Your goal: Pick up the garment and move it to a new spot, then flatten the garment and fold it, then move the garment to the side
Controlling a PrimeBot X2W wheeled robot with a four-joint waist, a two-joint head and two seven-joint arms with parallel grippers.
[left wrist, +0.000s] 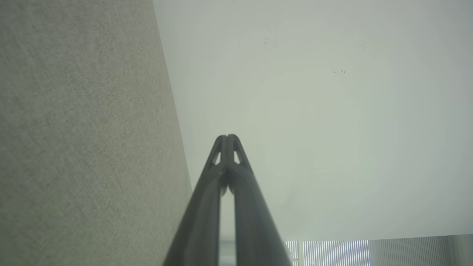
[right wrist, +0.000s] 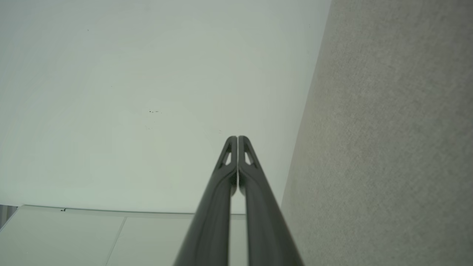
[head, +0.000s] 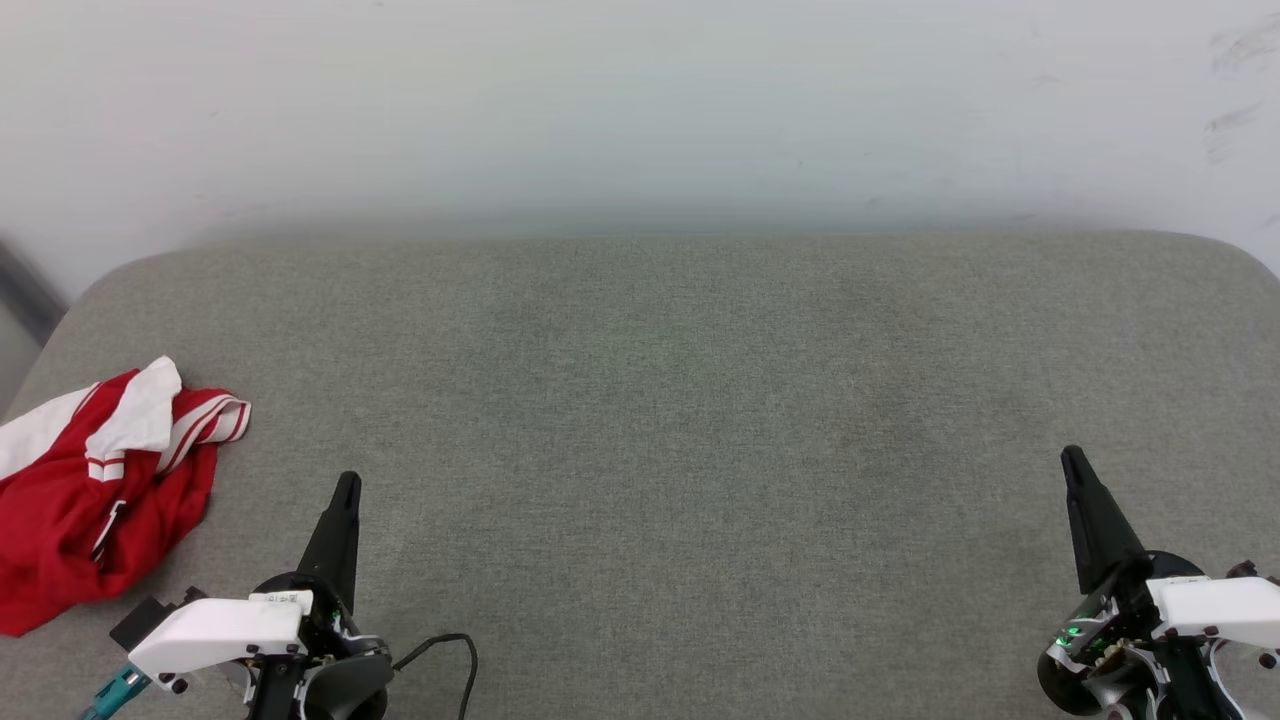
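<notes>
- Garment (head: 95,490): crumpled in a heap at the left edge of the grey cushion (head: 660,400); part of it may run out of view.
- Left gripper (head: 345,485): fingers pressed together, empty, near the garment, apart from it.
- Right gripper (head: 1072,460): fingers together, empty, at far right.

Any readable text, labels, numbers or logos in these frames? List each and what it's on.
None legible.
Too small to read: dark print on the small white sticker on the white wrist housing of the left claw.
No lettering shows on the bright red cloth garment with white striped panels.
</notes>
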